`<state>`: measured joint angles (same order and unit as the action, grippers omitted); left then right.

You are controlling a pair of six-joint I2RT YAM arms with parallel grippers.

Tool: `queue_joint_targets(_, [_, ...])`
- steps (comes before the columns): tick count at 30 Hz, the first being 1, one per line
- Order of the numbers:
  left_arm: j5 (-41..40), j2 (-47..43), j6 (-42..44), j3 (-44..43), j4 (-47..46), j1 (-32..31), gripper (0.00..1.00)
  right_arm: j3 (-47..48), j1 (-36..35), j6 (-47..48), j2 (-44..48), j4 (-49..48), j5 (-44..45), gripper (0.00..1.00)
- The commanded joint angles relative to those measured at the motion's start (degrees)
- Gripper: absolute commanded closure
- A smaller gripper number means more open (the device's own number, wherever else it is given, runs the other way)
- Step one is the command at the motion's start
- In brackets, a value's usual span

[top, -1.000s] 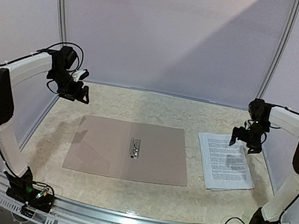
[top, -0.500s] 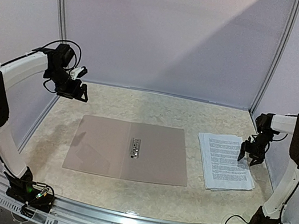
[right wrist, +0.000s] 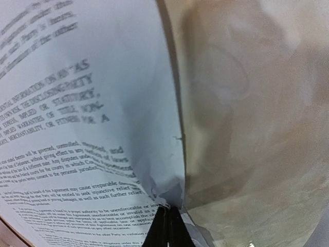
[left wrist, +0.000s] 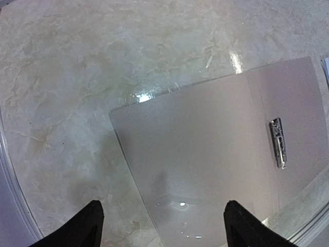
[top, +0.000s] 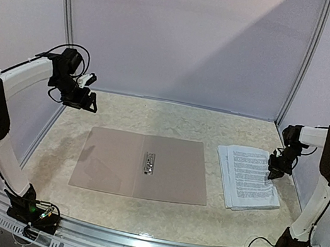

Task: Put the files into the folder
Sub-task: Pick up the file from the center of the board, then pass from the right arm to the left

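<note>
Right gripper [top: 273, 171] is holding the papers [top: 246, 177] by their edge, pinching it tightly; next it is needing to carry them onto the folder [top: 120, 161]

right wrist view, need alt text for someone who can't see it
The right gripper, jaws together at the bottom of the view, pinches the crumpled edge of the files, white sheets of black printed text that fill the left half. The marbled beige table fills the right half.
</note>
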<state>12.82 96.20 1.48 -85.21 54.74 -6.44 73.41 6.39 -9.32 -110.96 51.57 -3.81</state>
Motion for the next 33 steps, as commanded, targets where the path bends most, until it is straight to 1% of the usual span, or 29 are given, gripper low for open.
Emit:
queue_joint_targets(1, [0.2, -0.4, 0.4, 0.4, -0.2, -0.6, 0.18, 1.4, -0.2, 0.7, 2.1, 2.3, 0.2, 1.00])
queue_joint_targets(9, [0.7, -0.6, 0.6, 0.0, -0.1, -0.7, 0.18, 3.6, -0.5, -0.6, 8.5, 6.3, 3.4, 1.00])
queue_joint_targets(11, [0.8, -0.7, 0.8, -0.4, 0.2, -0.8, 0.18, 4.9, -1.1, -0.9, 10.5, 7.6, 6.6, 1.00])
queue_joint_targets(16, [2.7, -0.8, 1.7, -1.5, 1.0, -0.9, 0.18, 7.8, -3.5, -0.8, 14.9, 10.7, 9.0, 1.00])
queue_joint_targets(19, [5.8, -1.2, 2.6, -2.5, 1.7, -0.9, 0.18, 9.9, -5.9, -0.4, 17.8, 11.9, 8.5, 1.00])
queue_joint_targets(22, [11.0, -2.4, 2.6, -3.4, 1.6, -1.2, 0.15, 13.2, -12.0, -0.4, 22.0, 11.8, 7.0, 1.00])
queue_joint_targets(23, [12.9, -3.0, 2.4, -3.7, 1.2, -1.2, 0.13, 14.5, -14.0, -1.1, 23.2, 11.2, 6.6, 1.00])
queue_joint_targets(25, [16.4, -4.2, 1.5, -4.0, -0.3, -1.9, 0.04, 17.0, -17.8, -2.4, 25.9, 9.3, 4.9, 1.00])
queue_joint_targets(26, [18.0, -4.9, 0.6, -3.9, -1.6, -2.4, 0.01, 17.9, -19.5, -3.3, 27.6, 7.4, 3.5, 1.00])
queue_joint_targets(29, [22.3, -6.5, -1.1, -3.9, -5.9, -4.9, 0.00, 16.6, -24.8, -8.0, 31.8, -0.9, -2.2, 1.00])
queue_joint_targets(33, [26.1, -6.8, -6.2, -5.6, -10.5, -10.3, 0.01, 12.2, -31.3, -16.0, 35.6, -15.2, -7.3, 1.00])
